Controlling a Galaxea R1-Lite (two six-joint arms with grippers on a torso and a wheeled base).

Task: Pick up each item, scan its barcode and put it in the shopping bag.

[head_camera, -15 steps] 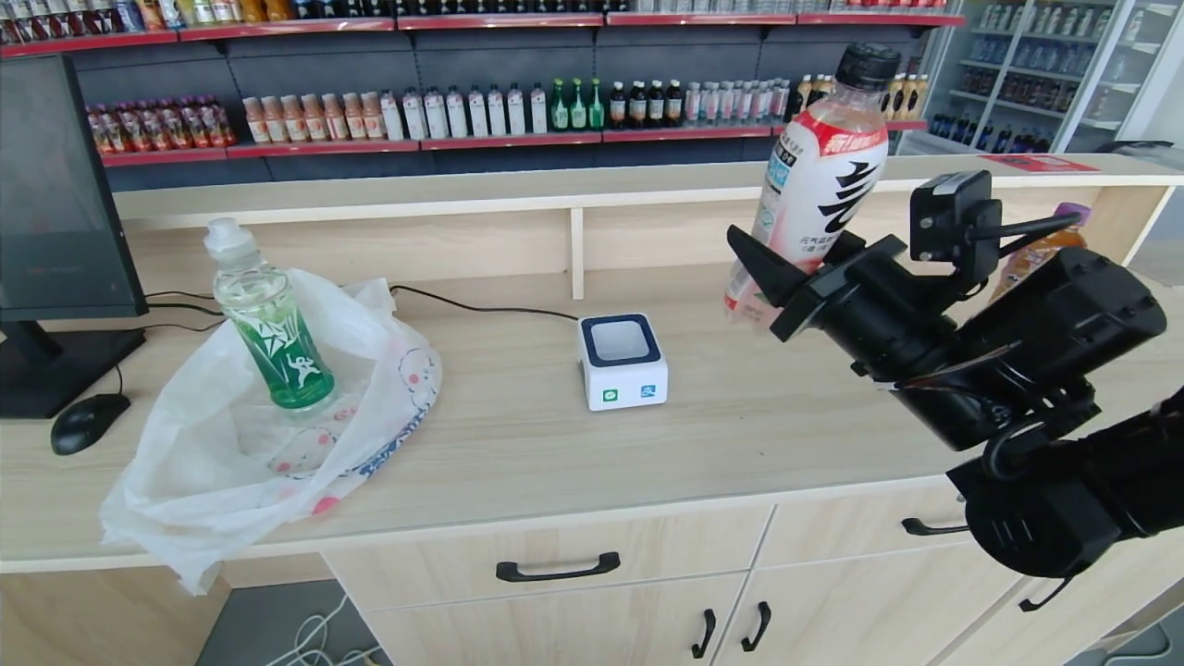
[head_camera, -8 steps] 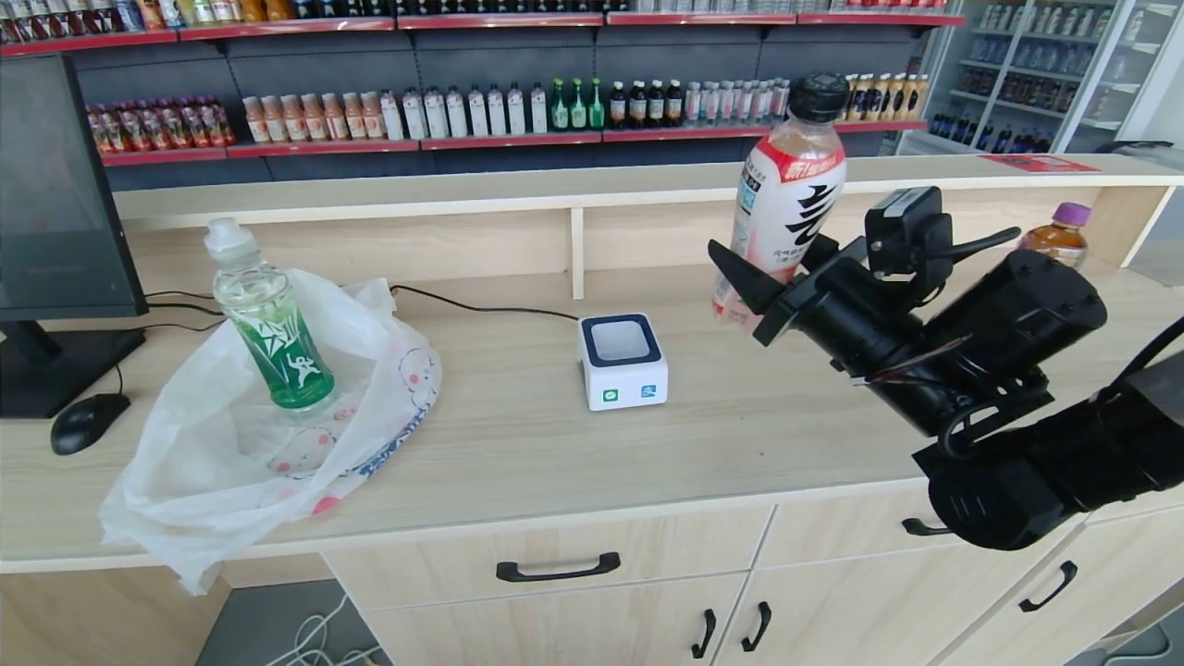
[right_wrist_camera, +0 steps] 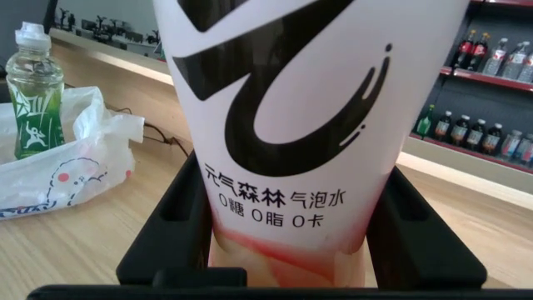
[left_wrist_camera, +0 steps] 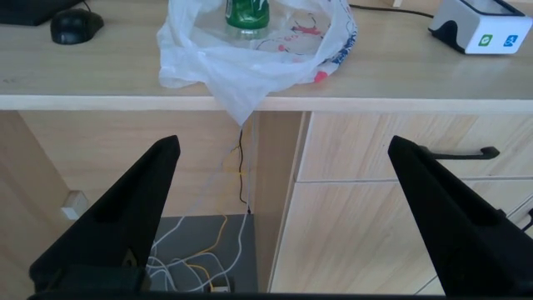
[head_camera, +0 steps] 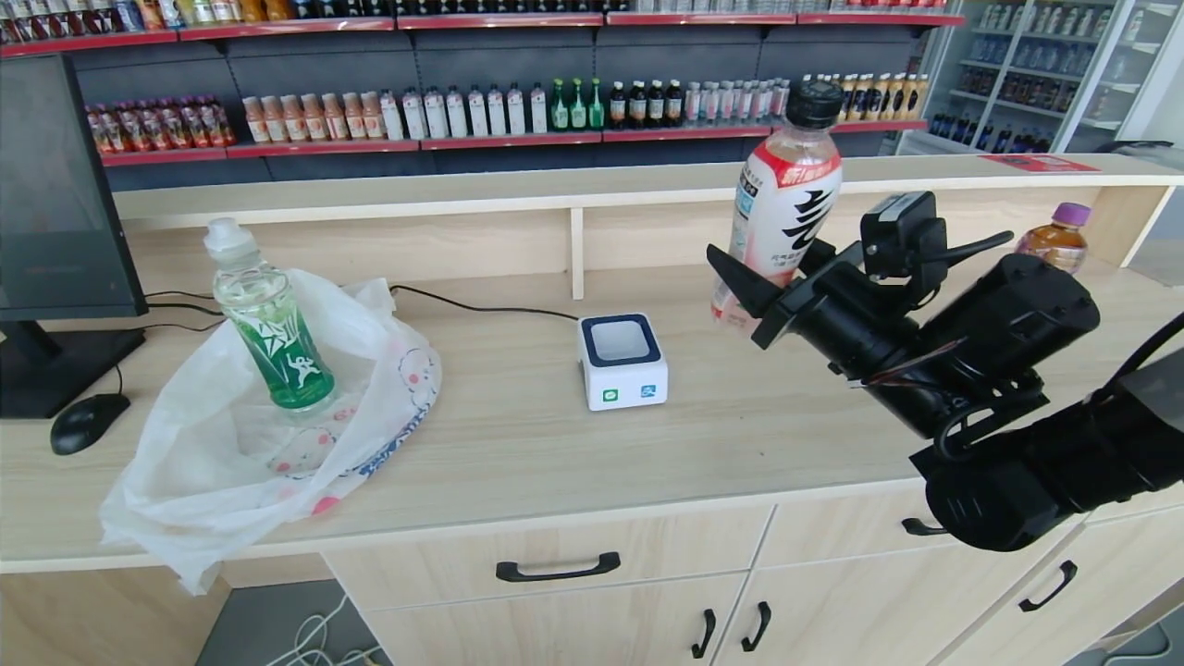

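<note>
**Q:** Where was the item being handled?

**A:** The pink-labelled bottle (head_camera: 786,199), black cap uppermost, was held clear above the worktop (head_camera: 518,444), toward its right end and to the right of the scanner (head_camera: 622,361). The right gripper (head_camera: 772,273) clasped it low on the body, with its fingers (right_wrist_camera: 179,221) closed against either side of the label (the bottle leaned slightly rather than standing plumb).

**Q:** How were the scanner and the bag placed?

**A:** The scanner, a white box with a dark-framed window on top, sat near the middle of the worktop. A cable (head_camera: 481,310) ran behind it toward the rear left. The shopping bag (head_camera: 213,453) lay spread open over the left part, one fold hanging past the front edge. A green bottle (head_camera: 271,324) stood upright inside it.

**Q:** Where was the other arm?

**A:** The left gripper (left_wrist_camera: 283,150) hung below the worktop's front edge, facing the cabinet fronts (left_wrist_camera: 375,225). Its fingers (left_wrist_camera: 125,217) were spread wide with nothing between them.

**Q:** What else stood on the worktop?

**A:** A purple-capped bottle (head_camera: 1054,236) stood upright near the rear right corner, well apart from the scanner. A black mouse (head_camera: 88,421) and a monitor (head_camera: 55,213) occupied the left edge, beside the bag.
</note>
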